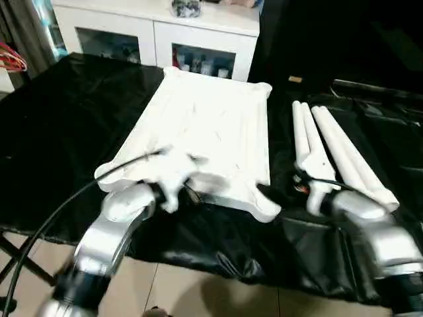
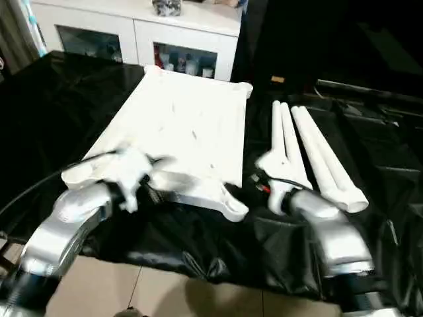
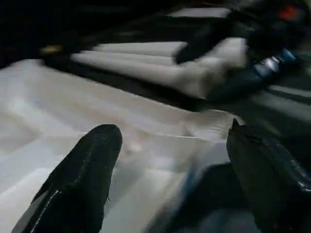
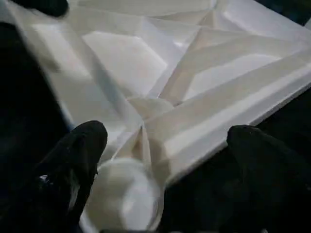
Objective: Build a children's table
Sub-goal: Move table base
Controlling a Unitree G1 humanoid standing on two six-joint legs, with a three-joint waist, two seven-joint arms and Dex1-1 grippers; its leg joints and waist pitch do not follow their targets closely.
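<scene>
The children's table top [image 1: 211,125] lies upside down on a black-covered surface, its ribbed underside facing up. Several white tapered legs [image 1: 330,148] lie side by side to its right. My left gripper [image 1: 178,185] hovers over the top's near edge. In the left wrist view its two black fingers [image 3: 87,160] stand apart over the ribs, so this gripper [image 3: 175,131] is open and empty. My right gripper [image 1: 281,195] is at the near-right corner. It is open too [image 4: 167,131], with a finger on each side of the round corner socket [image 4: 124,194] and clear of it.
A white glass-door cabinet [image 1: 158,33] stands behind the black cloth [image 1: 66,132]. A black cable [image 1: 46,224] runs along my left forearm. Tiled floor [image 1: 198,290] shows below the cloth's near edge.
</scene>
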